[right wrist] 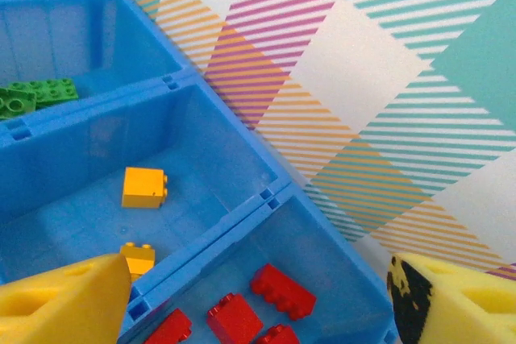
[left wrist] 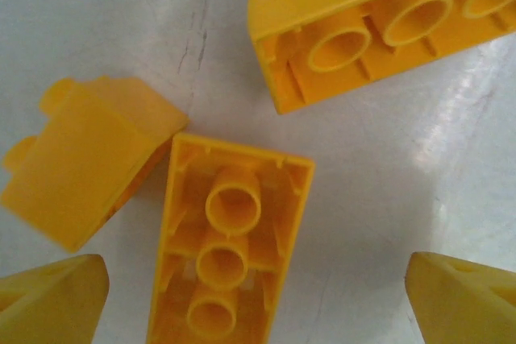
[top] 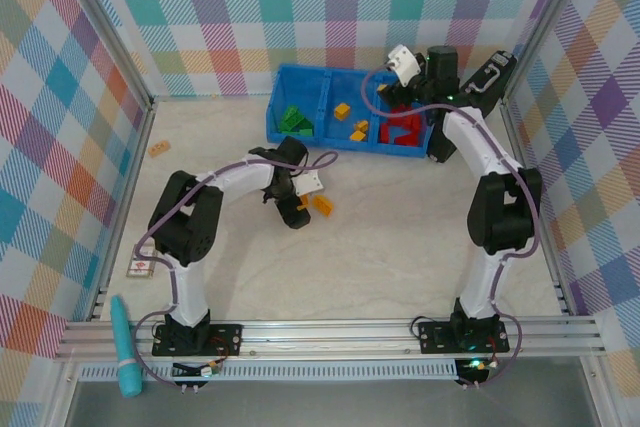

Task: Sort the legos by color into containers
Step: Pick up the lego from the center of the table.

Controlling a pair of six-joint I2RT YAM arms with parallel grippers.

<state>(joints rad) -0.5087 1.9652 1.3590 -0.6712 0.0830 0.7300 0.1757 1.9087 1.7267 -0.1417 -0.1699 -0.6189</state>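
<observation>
Left to right: my left gripper [left wrist: 256, 297] hovered just in front of the blue tray [top: 330, 143], jaws wide either side of an upturned yellow lego [left wrist: 230, 239]. Pick-up step, I reckon, so next was closing squarely on it. My right gripper [right wrist: 258, 304] hung over the tray's right compartment [right wrist: 326, 251], above the red legos [right wrist: 282, 290], wide and empty.

The yellow legos [left wrist: 230, 247] under my left fingers [left wrist: 48, 304] are smooth, glossy plastic; the fingers themselves look matt and faintly grainy. The desk [left wrist: 403, 183] is pale, smooth and lightly shiny, with a dark scuff. The blue bin tray [right wrist: 218, 159] is smooth plastic with a soft sheen.
</observation>
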